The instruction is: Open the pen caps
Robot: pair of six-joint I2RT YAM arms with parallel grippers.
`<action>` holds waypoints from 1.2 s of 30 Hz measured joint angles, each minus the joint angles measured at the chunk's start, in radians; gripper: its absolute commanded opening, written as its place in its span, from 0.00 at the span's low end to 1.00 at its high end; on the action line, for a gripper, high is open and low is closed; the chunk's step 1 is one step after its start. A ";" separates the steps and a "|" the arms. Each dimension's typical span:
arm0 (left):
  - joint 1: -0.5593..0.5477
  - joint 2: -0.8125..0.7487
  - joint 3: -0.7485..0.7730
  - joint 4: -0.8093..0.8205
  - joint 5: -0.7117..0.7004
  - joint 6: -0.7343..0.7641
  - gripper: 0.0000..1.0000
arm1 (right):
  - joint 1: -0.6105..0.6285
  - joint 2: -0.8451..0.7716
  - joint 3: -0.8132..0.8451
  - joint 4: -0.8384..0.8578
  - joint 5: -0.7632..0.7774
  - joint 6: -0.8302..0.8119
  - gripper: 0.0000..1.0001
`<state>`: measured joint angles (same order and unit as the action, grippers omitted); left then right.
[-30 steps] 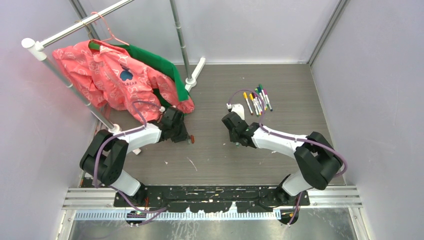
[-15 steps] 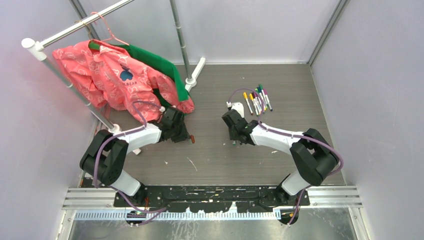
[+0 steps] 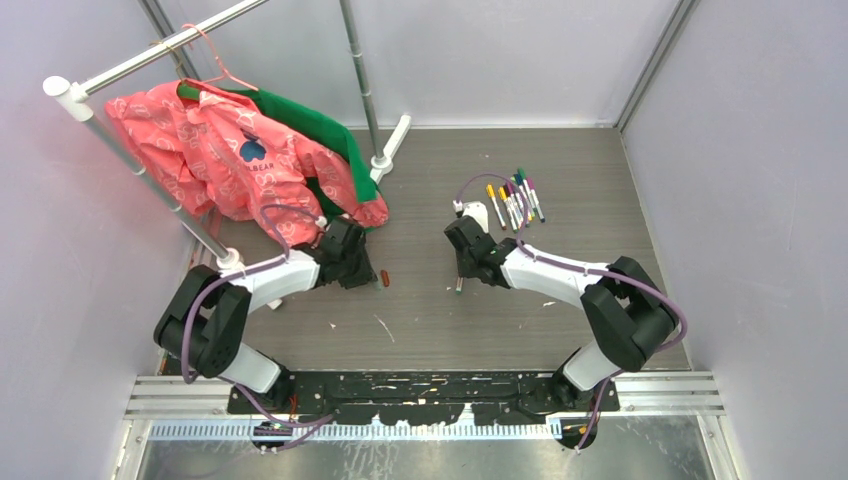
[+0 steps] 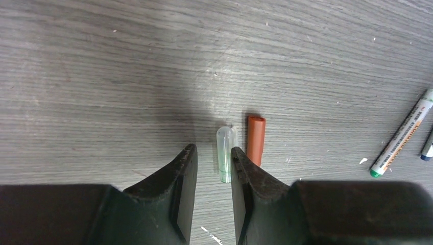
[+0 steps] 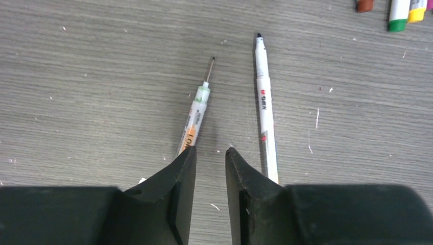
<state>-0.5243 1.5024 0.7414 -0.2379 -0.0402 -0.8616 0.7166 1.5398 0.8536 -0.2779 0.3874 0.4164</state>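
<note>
- Left fingers [image 4: 189, 159]: low over the tabletop [image 4: 102, 76], parted by a narrow gap and gripping nothing.
- Clear cap [image 4: 225, 150]: lies flat on the tabletop at the tips of the left fingers. Its near end sits in the gap, close to the right-hand finger; whether they touch cannot be told.
- Red cap [image 4: 256, 139]: lies flat just beside the clear cap and parallel to it, on the side toward the right arm, off any pen.
- Right fingers [image 5: 234, 164]: low over the tabletop, a narrow gap between them, nothing held.
- Green pen [image 5: 196, 116]: uncapped with its thin tip bare, lying ahead of the right fingers. Its near end is at the tip of the left-hand finger.
- White pen [image 5: 265, 107]: uncapped with a dark tip, lying near the green pen but apart from it.
- Bundle of pens [image 3: 515, 200]: beyond the right arm on the far tabletop, with coloured caps [image 5: 398, 11] at their ends.
- Pink jacket [image 3: 210, 150]: hangs from a rail at far left, over a green garment [image 3: 310, 120].
</note>
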 measured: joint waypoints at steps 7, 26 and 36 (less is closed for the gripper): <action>0.000 -0.050 -0.010 -0.032 -0.020 0.000 0.31 | -0.042 -0.004 0.027 -0.005 0.030 -0.003 0.34; 0.000 -0.114 -0.010 -0.056 -0.038 0.001 0.31 | -0.291 0.109 0.055 -0.030 0.000 0.028 0.26; -0.006 -0.116 -0.010 -0.055 -0.034 0.001 0.31 | -0.290 0.125 0.052 -0.010 -0.056 0.065 0.26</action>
<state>-0.5304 1.3869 0.7315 -0.2928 -0.0742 -0.8604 0.4263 1.6650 0.9058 -0.2878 0.3309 0.4816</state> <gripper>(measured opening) 0.312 0.257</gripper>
